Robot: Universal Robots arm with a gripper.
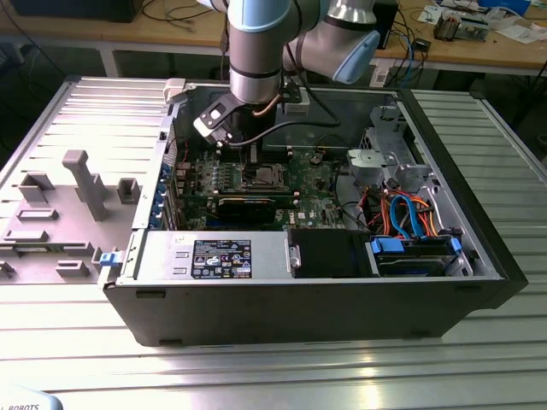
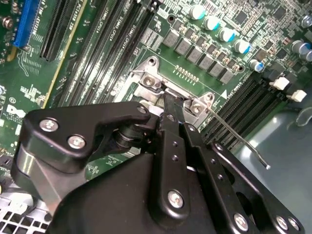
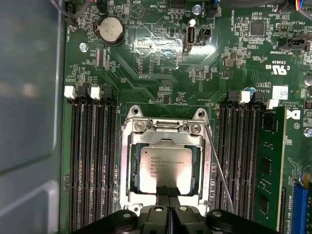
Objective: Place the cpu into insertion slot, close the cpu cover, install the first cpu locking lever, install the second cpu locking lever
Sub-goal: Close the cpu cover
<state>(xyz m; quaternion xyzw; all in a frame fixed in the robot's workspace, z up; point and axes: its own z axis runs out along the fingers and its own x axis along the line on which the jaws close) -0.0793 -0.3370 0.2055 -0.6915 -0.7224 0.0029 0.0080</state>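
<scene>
Black fingers of the hand (image 3: 168,194) sit closest in the first wrist view, pressed together with nothing between them, their tips resting on the free edge of the cpu cover (image 3: 127,161). That thin silver frame seems to lie down over the insertion slot (image 1: 260,176). The cpu (image 3: 163,168) sits flat inside, its grey face showing through the window. I judge the chip light, rigid and fragile underneath, best held by its edges. The cover looks like springy sheet metal, best pushed at the edge away from its hinge. Beside it a wire locking lever (image 3: 220,168) stands unlatched. In the exterior view, a long black card (image 1: 248,205) lies at six o'clock of the slot and drive cables (image 1: 402,213) at three o'clock, within the computer case (image 1: 299,299) on the metal desk (image 1: 342,367).
</scene>
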